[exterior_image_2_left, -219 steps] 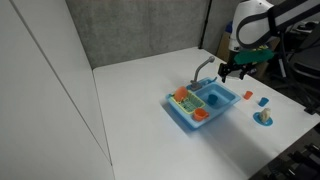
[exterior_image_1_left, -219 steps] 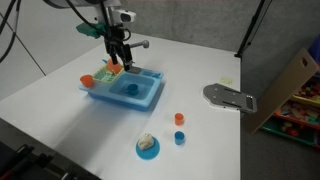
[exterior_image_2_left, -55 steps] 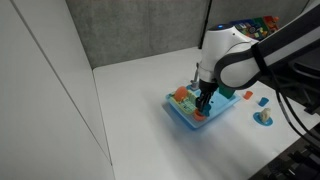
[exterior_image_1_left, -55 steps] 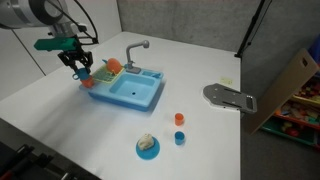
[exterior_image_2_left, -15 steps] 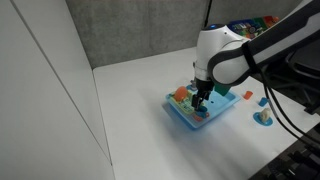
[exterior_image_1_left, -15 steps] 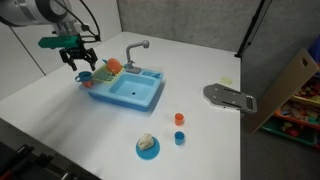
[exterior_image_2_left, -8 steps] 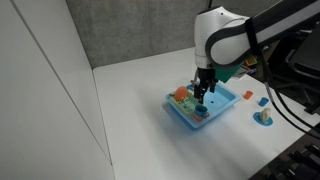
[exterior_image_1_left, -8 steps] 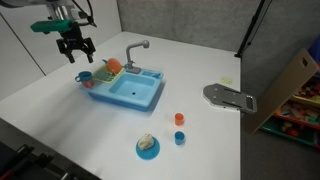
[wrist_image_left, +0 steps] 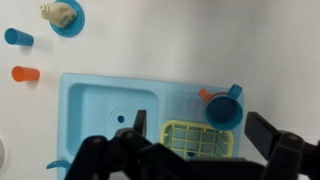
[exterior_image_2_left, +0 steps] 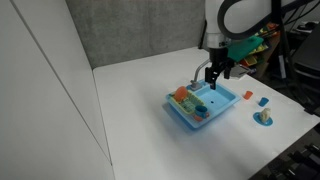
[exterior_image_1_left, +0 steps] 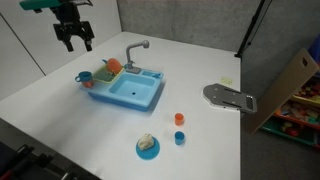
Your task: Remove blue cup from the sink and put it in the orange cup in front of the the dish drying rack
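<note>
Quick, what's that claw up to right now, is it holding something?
Claw: open, holding nothing.

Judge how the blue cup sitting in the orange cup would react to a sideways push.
The blue cup looks like thin rigid plastic, so probably stiff and very light. Stacked in the orange cup, it stands taller, so a push would likely tip or slide both together.
</note>
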Controlling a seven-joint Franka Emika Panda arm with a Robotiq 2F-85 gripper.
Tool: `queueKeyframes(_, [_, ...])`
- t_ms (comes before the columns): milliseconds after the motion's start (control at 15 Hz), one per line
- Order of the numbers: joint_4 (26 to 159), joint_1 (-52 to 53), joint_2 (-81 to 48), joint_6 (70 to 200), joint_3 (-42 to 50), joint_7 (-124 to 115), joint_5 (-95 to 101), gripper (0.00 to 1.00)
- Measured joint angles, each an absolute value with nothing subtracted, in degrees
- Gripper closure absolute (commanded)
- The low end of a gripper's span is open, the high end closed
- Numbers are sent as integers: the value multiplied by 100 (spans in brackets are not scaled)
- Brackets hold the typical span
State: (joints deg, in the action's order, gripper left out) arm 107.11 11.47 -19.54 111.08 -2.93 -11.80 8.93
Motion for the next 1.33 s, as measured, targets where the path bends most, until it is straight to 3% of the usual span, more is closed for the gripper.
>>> queueKeyframes(1333, [12146, 168, 734, 10723, -63, -1194, 615, 0])
